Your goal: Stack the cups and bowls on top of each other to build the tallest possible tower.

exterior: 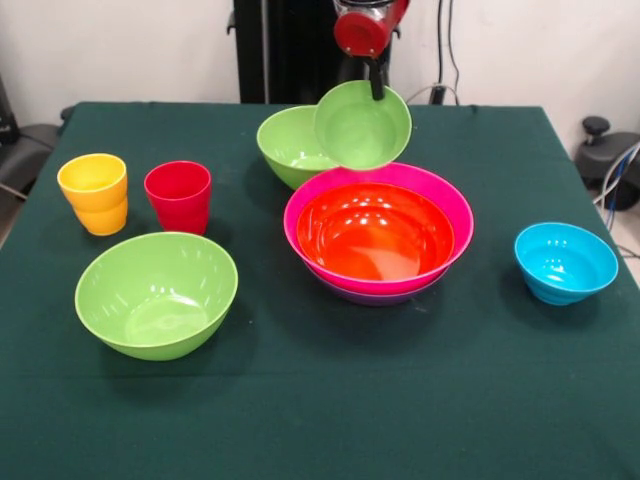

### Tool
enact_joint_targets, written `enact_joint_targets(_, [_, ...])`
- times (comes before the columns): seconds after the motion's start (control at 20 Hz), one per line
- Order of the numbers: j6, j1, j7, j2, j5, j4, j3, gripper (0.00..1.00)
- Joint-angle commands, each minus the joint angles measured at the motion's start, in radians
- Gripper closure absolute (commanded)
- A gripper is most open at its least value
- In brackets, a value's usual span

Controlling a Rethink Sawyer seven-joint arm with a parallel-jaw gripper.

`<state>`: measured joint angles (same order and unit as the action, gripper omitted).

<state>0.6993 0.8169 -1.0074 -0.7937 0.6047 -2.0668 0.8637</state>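
My gripper (pixel 377 88) comes down from the top and is shut on the rim of the small lime green bowl (pixel 360 128). It holds the bowl tilted, opening toward the camera, above the back rim of the tower. The tower is an orange bowl (pixel 375 232) nested in a hot pink bowl (pixel 455 205), with a purple bowl (pixel 375 295) showing underneath. One large lime green bowl (pixel 285 145) sits just behind the held bowl, another (pixel 157 293) at the front left. A yellow cup (pixel 94 192) and a red cup (pixel 179 196) stand upright at the left. A sky blue bowl (pixel 565 262) sits at the right. The orange cup is out of view.
The dark green tablecloth (pixel 330 410) covers the table. The black pedestal (pixel 280 50) stands behind the far edge. Cables and dark equipment (pixel 610 165) lie off the right side of the table.
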Motion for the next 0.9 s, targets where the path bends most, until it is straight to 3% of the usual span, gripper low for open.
enact_joint_targets(0.05, [-0.025,-0.057,-0.168,0.001,-0.026,0.063,-0.072,1.00])
enact_joint_targets(0.9, [-0.051,-0.058,-0.159,-0.022,-0.064,0.041,-0.100,1.00])
